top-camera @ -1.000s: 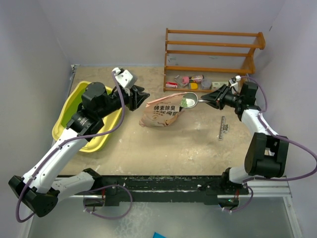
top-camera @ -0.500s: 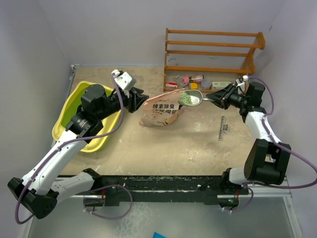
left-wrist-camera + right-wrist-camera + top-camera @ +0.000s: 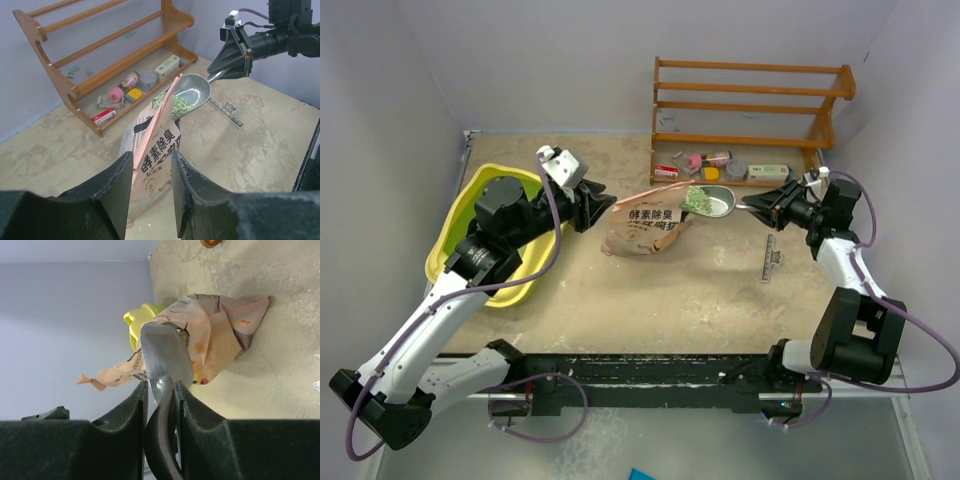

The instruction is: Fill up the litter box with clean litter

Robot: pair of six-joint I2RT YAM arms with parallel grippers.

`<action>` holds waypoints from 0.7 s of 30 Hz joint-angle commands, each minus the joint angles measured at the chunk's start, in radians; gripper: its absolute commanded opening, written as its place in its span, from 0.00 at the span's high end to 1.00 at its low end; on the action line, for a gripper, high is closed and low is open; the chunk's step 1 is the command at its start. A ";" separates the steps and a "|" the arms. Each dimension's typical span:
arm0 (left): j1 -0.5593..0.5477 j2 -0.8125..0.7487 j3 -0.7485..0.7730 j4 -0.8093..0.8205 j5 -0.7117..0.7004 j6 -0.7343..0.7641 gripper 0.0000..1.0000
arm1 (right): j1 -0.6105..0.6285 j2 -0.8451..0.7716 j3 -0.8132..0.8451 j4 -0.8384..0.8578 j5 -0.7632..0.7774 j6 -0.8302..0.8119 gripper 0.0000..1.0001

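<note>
Holding loose litter (image 3: pixel 697 199) that I judge spills easily, the scoop (image 3: pixel 712 201) needs a level carry; right jaws grip its stiff handle, and left jaws are still part open at the soft bag's (image 3: pixel 645 228) flap. The box (image 3: pixel 442 250) lies at 9 o'clock, well apart.

The top external camera sits high behind the arm bases (image 3: pixel 510 358), which lie at 6 o'clock, and looks down over the whole table (image 3: pixel 700 290), with the rack (image 3: pixel 750 100) at 1 o'clock. The left wrist camera looks from close range past the left gripper (image 3: pixel 150 165) toward 3 o'clock. The right wrist camera, rolled sideways, looks past the right gripper (image 3: pixel 161 385) toward 9 o'clock. All three views share the bag (image 3: pixel 645 228) and the scoop (image 3: pixel 715 201).
</note>
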 commanded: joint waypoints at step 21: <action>0.002 -0.066 -0.012 -0.014 -0.009 -0.040 0.60 | -0.054 -0.089 -0.101 0.227 -0.043 0.198 1.00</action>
